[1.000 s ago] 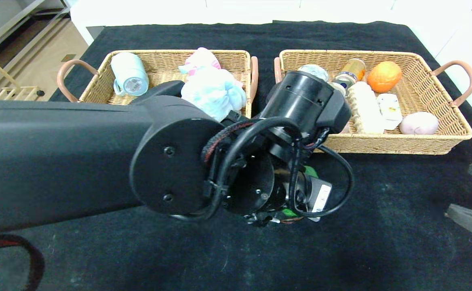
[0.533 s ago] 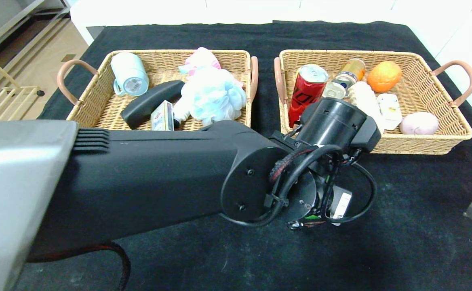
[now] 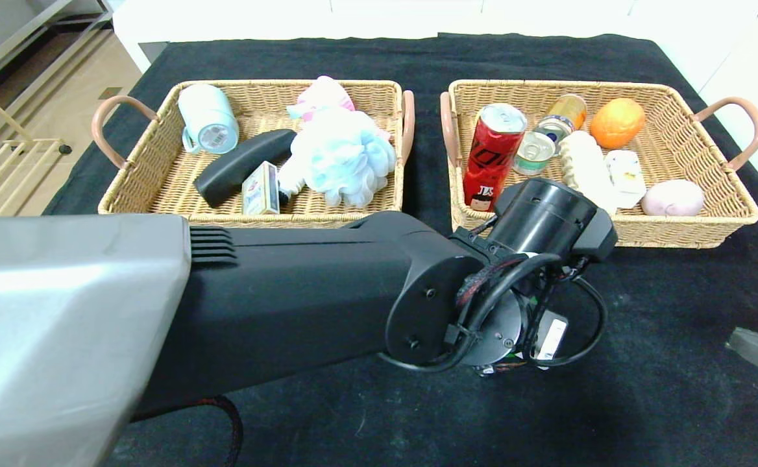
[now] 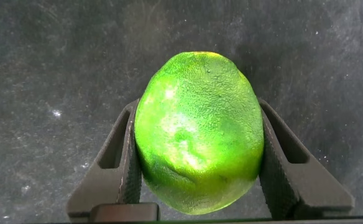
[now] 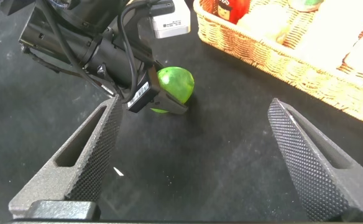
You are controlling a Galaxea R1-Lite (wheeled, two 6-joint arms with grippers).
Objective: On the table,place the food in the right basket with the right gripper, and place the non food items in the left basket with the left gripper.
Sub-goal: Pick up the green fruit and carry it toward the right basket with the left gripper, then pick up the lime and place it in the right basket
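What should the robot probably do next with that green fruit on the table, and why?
Probably lift it a little. The left gripper has its fingers against both sides of the green fruit, which sits low on the black table just in front of the right basket. The right gripper hangs open nearby. As fruit is food, that basket looks like its place.

The tabletop (image 3: 645,389) is draped in black cloth. Two wicker trays sit on it side by side — the left basket (image 3: 158,175) and the right basket (image 3: 690,233), near but apart. In front of the right one a round green fruit (image 5: 175,87) seems to rest on the cloth — contact is hard to judge.
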